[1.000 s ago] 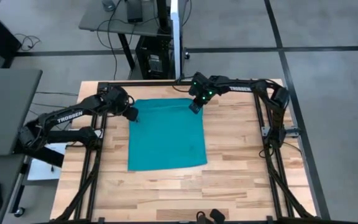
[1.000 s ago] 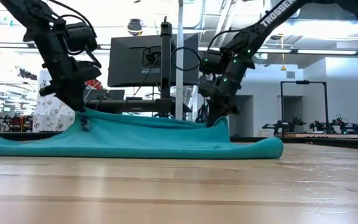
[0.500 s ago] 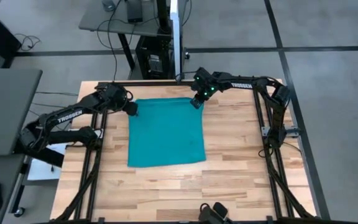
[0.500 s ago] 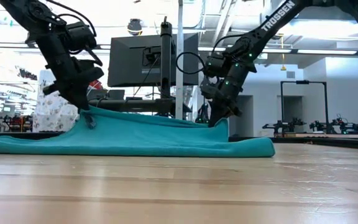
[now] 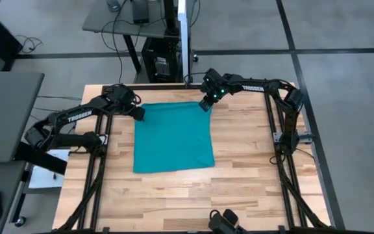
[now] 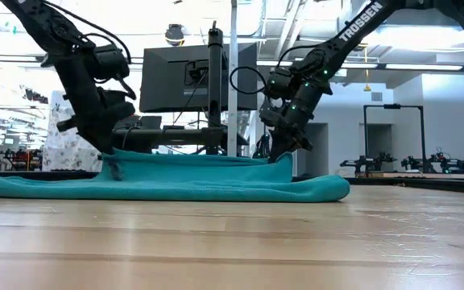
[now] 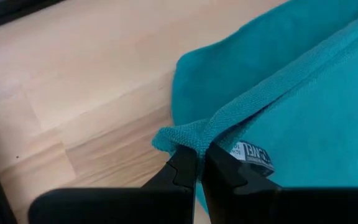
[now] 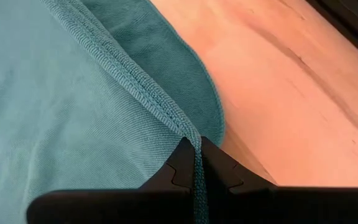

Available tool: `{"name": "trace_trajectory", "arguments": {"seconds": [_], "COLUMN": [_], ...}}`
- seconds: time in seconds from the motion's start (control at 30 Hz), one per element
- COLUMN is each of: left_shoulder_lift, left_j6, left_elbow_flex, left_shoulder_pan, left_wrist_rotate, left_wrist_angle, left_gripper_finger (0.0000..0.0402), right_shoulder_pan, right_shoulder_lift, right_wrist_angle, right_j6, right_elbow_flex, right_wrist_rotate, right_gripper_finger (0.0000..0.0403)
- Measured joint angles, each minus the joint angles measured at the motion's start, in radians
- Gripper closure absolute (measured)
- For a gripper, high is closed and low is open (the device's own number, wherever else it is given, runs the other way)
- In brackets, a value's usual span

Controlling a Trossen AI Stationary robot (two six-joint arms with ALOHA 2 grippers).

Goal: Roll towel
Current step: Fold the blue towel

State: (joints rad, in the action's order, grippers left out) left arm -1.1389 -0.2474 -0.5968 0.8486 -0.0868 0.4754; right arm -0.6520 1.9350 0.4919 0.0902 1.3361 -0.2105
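- Looking down on the table (image 5: 239, 169): pale wooden planks with a dark metal frame around the edge, and the towel (image 5: 173, 135) lies in the middle, teal, plain, soft-looking.
- The towel is roughly rectangular and mostly flat, its far edge raised off the wood at both corners.
- Left gripper (image 5: 138, 114) sits at the far left corner, fingers (image 7: 182, 171) closed on the towel's ribbed hem; a small white label (image 7: 252, 153) shows just beside the pinch.
- Right gripper (image 5: 205, 104) is at the far right corner, fingers (image 8: 180, 163) clamped on the stitched hem there too.
- From table height the fabric (image 6: 176, 179) drapes thick and fuzzy, the near end a rounded fold resting on the planks.
- Bare wood lies open on the near side and to the right of the towel; the left edge runs near the frame rail.
- Beyond the table, a monitor (image 6: 188, 78) on a stand.
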Motion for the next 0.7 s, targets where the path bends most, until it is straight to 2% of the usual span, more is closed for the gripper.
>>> {"name": "trace_trajectory", "arguments": {"seconds": [0.37, 0.5, 0.7], "left_shoulder_lift": [0.000, 0.000, 0.000], "left_j6": [0.017, 0.065, 0.095], "left_elbow_flex": [0.000, 0.000, -0.003], "left_shoulder_pan": [0.001, 0.001, 0.010], "left_wrist_rotate": [-0.003, -0.011, -0.070], "left_wrist_angle": [-0.024, -0.026, -0.043], "left_gripper_finger": [0.0401, 0.0383, 0.0317], "right_shoulder_pan": [-0.012, -0.014, -0.051], "right_shoulder_lift": [0.000, 0.001, 0.001], "right_wrist_angle": [0.001, 0.001, -0.003], "right_j6": [-0.009, -0.010, 0.019], "right_elbow_flex": [0.000, 0.000, -0.001], "right_wrist_rotate": [0.002, 0.007, 0.010], "right_gripper_finger": [0.0391, 0.0356, 0.0281]}}
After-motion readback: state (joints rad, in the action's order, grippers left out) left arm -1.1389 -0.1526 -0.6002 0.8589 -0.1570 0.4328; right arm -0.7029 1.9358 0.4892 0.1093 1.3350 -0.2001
